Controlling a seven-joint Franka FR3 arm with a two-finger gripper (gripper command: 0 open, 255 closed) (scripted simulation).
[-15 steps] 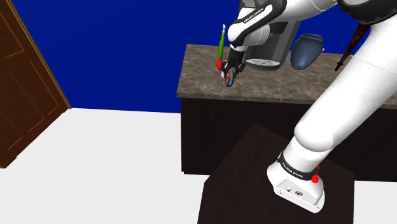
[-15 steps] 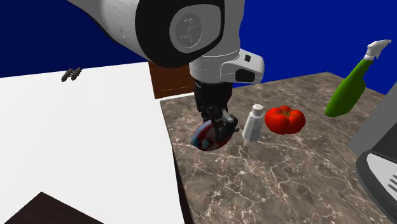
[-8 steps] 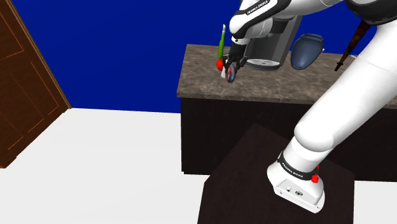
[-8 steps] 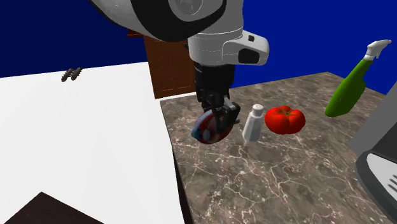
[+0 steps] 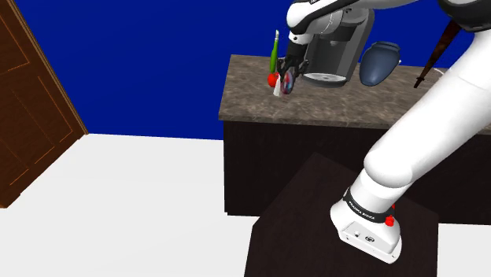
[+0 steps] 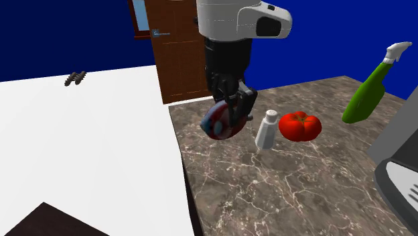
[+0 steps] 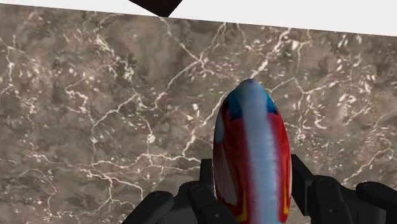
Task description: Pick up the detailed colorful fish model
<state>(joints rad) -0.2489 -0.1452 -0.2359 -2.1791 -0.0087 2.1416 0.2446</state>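
Fingers (image 7: 304, 186) of the black gripper (image 6: 234, 110) clasp the red-and-blue fish model (image 7: 251, 153) from both sides, holding it apparently clear above the marbled countertop (image 6: 281, 194), so the pick looks essentially done.

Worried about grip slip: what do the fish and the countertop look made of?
fish: smooth, softly shaded surface with red, blue and grey bands; possibly painted plastic, but the look leaves it open.
countertop: looks like brown marble-like stone with white veins.
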